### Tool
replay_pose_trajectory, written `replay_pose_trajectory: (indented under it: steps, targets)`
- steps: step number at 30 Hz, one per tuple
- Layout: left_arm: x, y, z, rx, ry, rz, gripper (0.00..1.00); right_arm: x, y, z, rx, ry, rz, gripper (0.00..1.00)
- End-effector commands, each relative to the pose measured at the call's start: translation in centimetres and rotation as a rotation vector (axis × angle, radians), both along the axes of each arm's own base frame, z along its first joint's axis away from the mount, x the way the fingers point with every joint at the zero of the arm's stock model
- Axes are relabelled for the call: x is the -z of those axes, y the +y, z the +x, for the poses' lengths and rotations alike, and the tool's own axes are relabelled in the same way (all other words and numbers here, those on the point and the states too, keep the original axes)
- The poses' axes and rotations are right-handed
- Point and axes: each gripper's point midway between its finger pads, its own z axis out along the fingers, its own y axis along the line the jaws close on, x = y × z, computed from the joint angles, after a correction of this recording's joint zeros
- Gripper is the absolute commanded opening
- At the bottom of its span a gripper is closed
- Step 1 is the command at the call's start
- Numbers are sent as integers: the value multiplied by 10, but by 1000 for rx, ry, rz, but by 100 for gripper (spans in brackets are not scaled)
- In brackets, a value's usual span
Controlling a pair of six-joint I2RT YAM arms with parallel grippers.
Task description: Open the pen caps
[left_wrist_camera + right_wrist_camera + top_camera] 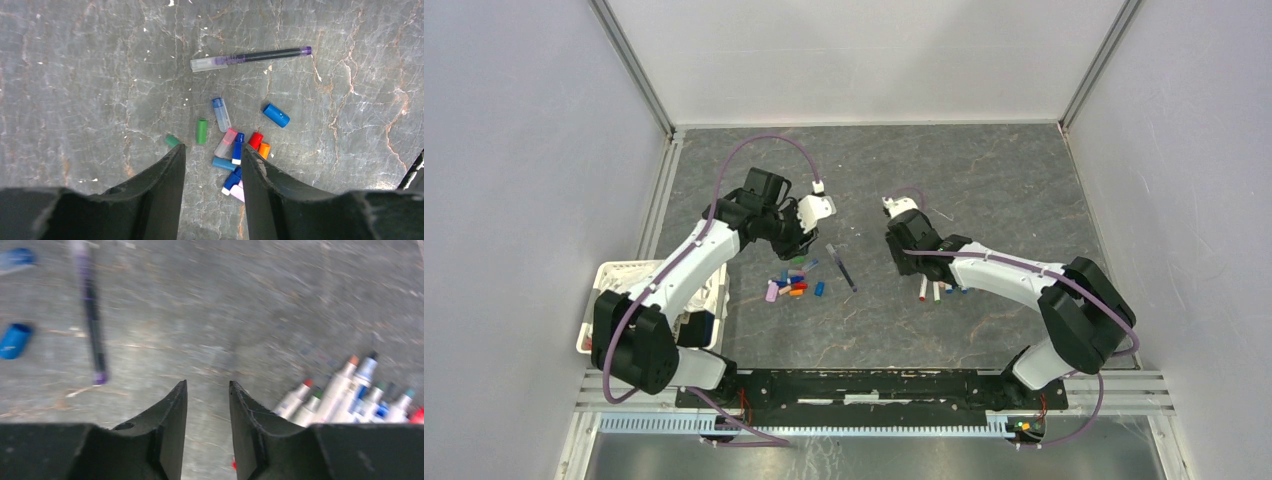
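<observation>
A cluster of loose pen caps [792,288] lies on the grey table; in the left wrist view I see a green cap [201,131], a red cap [255,140], an orange cap [264,150], several blue ones and a separate blue cap [276,115]. A dark-barrelled pen [250,57] lies beyond them. My left gripper [212,148] is open and empty, well above the table near the cluster. My right gripper [207,385] is open and empty over bare table. Several white-barrelled pens [345,395] with coloured tips exposed lie to its right. The dark pen [92,315] is to its left.
A white basket [614,275] stands at the table's left edge beside the left arm. White walls enclose the table on three sides. A metal rail [874,400] runs along the near edge. The right wrist view is motion-blurred.
</observation>
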Motion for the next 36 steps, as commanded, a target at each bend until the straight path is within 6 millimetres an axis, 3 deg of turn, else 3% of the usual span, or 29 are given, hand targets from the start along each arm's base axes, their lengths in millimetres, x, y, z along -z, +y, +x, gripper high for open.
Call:
replay_pose_trajectory:
  steps: [1, 4, 5, 14, 16, 23, 27, 31, 36]
  targets:
    - [-29, 1, -7, -52, -3, -46, 66, -11, 58, -1, -120, 24, 135, 43]
    - [-37, 5, -7, -80, -15, -58, 77, -11, 90, -3, -190, 57, 206, 46]
    - [-39, 7, -6, -94, -16, -64, 92, -8, 100, -3, -210, 70, 223, 47]
    - [-57, 28, 5, -202, -38, -112, 95, 9, 140, 4, -254, 92, 206, 50]
    - [-59, 29, 6, -209, -42, -117, 100, 16, 144, 4, -263, 95, 193, 49]
    - [-75, 37, 13, -261, -97, -119, 100, 46, 136, 3, -251, 136, 115, 38]
    - [-76, 44, 20, -318, -113, -110, 100, 53, 126, 0, -240, 139, 82, 27]
    - [-51, 54, 32, -379, -85, -53, 100, 42, 120, 1, -230, 110, 83, 17]
    - [-51, 41, 27, -335, -31, -106, 100, 18, 110, -2, -237, 41, 86, 0]
